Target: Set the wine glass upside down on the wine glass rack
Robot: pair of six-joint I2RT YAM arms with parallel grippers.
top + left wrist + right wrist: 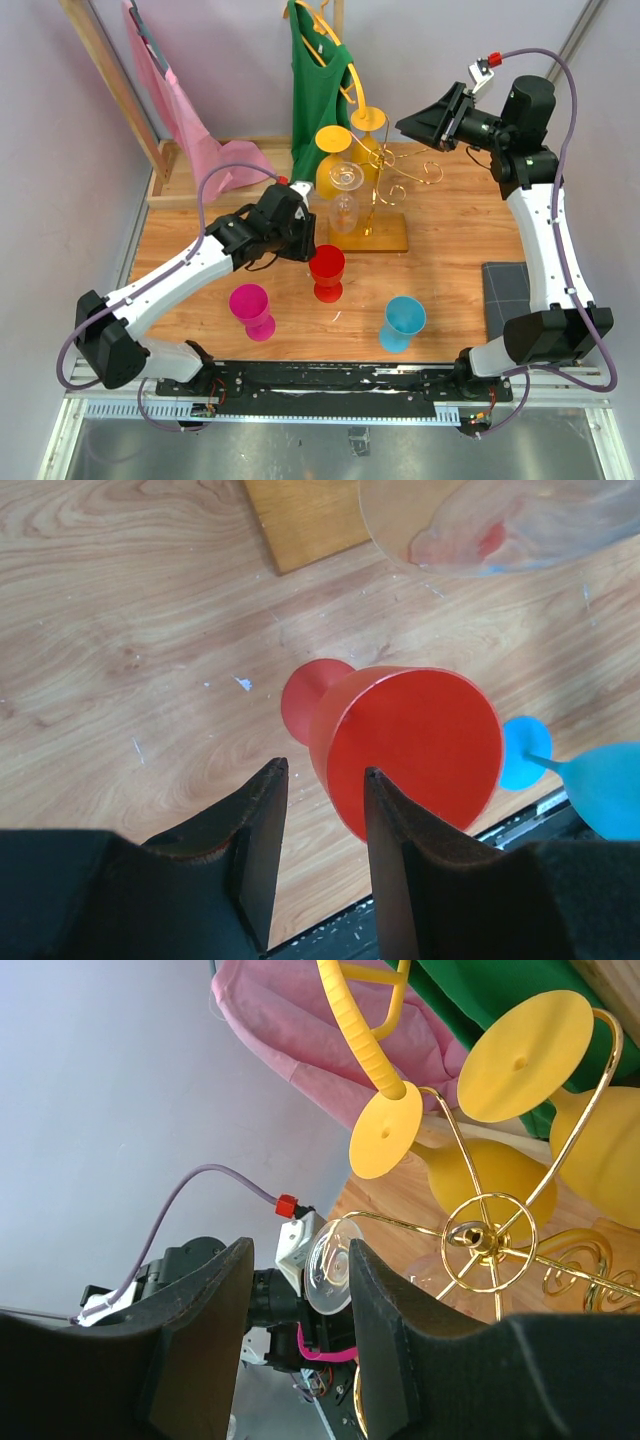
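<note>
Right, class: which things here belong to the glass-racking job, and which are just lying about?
Job: gold rack, red glass, magenta glass, blue glass; already hung, yellow glasses and clear glass.
Lying about: green top, pink garment, yellow hanger, wooden frame.

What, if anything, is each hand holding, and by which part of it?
Nothing is held. The left hand is open and empty beside the red glass; the right hand is open and empty, raised near the wine glass rack.
</note>
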